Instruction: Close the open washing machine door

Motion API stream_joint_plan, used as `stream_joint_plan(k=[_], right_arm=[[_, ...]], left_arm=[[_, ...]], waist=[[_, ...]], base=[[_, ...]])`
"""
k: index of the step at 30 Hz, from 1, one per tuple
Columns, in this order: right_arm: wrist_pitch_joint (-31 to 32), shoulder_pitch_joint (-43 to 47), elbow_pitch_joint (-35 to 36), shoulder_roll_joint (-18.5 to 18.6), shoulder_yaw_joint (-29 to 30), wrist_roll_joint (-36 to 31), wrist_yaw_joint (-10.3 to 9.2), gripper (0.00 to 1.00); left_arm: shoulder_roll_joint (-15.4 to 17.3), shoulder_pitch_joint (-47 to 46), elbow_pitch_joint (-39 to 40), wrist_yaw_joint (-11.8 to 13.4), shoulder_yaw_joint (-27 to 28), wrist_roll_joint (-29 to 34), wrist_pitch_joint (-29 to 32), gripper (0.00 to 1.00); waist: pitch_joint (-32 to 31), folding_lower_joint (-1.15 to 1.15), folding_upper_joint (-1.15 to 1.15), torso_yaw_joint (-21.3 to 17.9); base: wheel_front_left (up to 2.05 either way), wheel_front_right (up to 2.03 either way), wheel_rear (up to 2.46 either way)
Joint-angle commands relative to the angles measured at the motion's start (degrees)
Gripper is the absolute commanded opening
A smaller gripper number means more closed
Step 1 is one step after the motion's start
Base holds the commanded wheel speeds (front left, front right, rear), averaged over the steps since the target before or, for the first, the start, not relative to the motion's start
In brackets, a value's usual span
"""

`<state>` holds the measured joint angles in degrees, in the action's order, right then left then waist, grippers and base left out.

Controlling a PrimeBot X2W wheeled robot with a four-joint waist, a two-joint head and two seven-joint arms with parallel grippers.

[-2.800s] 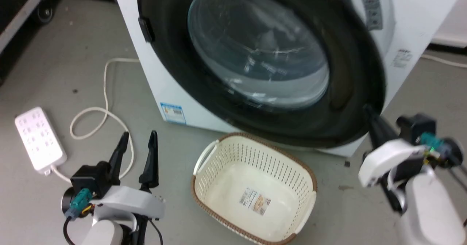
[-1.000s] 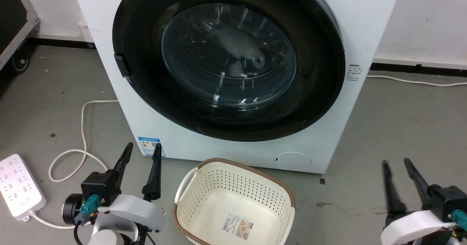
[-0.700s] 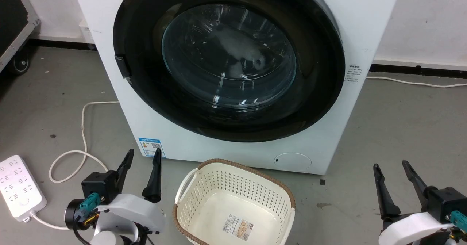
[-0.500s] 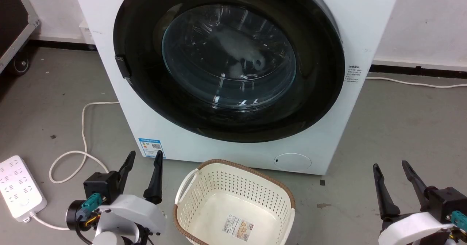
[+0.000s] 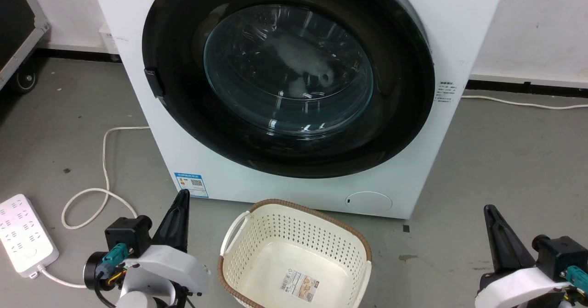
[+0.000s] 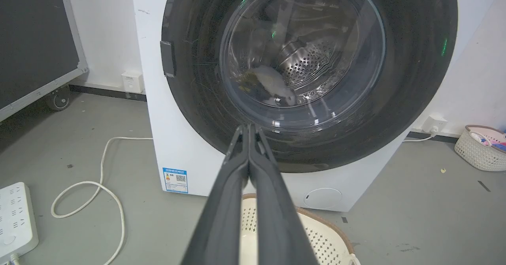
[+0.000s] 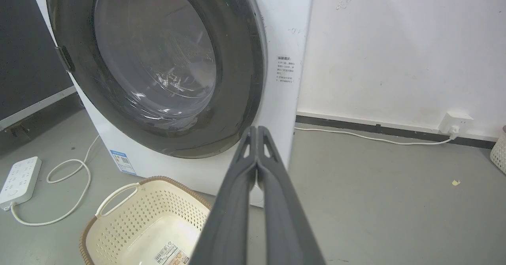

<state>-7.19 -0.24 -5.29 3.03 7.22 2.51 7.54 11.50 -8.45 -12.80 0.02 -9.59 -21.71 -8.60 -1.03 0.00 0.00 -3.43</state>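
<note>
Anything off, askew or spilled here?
Nothing stands out. The door sits flush against the washer, with no crack visible in its glass. The basket stands upright in front, and the power strip lies flat on the floor. No spill shows.

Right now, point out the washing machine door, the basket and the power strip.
washing machine door (image 5: 404,92), head view, black rim.
basket (image 5: 298,225), head view, far inner wall.
power strip (image 5: 25,237), head view, top face.

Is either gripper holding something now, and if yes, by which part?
Nothing is held. The left gripper and the right gripper are both shut empty.
</note>
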Motion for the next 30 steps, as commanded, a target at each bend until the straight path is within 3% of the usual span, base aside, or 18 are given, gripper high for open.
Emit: stream_joint_plan(k=[1, 30], right_arm=[[0.1, 0.0, 0.1, 0.0, -0.1, -0.1, 0.00, 0.00], [1.8, 0.1, 1.4, 0.0, -1.8, -0.6, -0.01, 0.00]], left_arm=[[-0.2, 0.2, 0.3, 0.0, 0.2, 0.5, 0.2, 0.00], [-2.2, 2.2, 3.3, 0.0, 2.4, 5.6, 2.2, 0.00]], waist=[[0.0, 0.00, 0.00, 0.0], [0.2, 0.00, 0.00, 0.8]], base=[[0.00, 0.00, 0.00], [0.00, 0.00, 0.00]])
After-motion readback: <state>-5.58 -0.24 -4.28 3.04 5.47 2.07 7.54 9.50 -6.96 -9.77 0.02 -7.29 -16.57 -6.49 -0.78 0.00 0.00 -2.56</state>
